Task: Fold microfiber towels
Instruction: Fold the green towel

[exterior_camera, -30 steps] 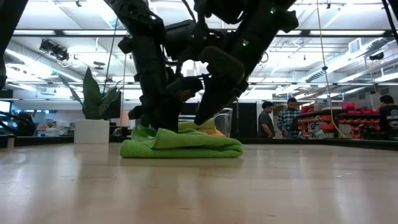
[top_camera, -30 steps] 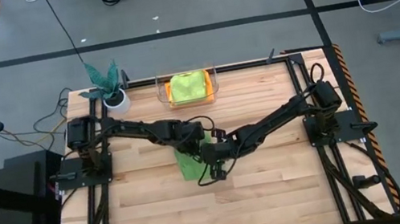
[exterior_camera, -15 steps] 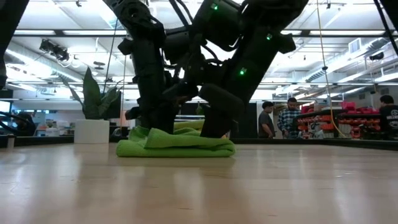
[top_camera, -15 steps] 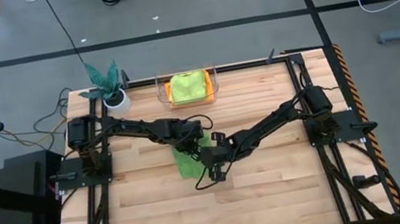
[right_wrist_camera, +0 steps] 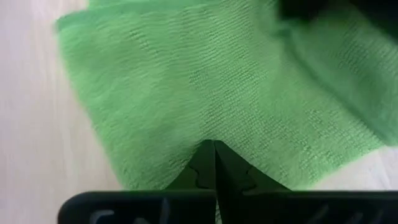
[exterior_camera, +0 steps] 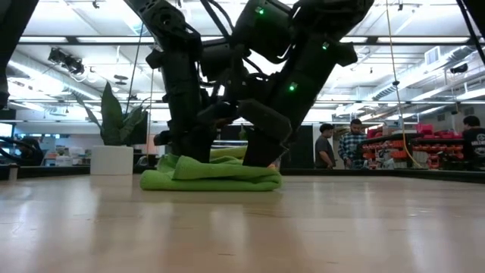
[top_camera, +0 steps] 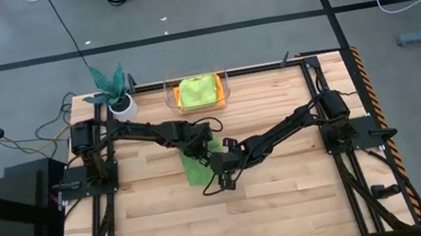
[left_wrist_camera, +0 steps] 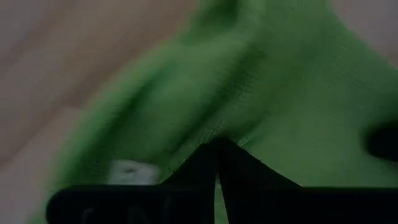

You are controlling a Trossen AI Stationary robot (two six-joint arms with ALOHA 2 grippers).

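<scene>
The left gripper (top_camera: pixel 201 147) pinches and pulls at the folded mid-green plush towel while the right gripper (top_camera: pixel 218 171), fingers closed together, presses it flat; smoothing, then lifting away, seems next.

The folded towel (top_camera: pixel 195 169) lies mid-table; behind it a bin (top_camera: pixel 223 87) holds towels (top_camera: pixel 197 92), the potted plant (top_camera: pixel 114 89) left of the bin.

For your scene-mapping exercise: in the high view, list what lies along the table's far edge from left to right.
Teal-leaved plant in its white pot → clear bin holding a folded lime green towel on an orange one.
</scene>
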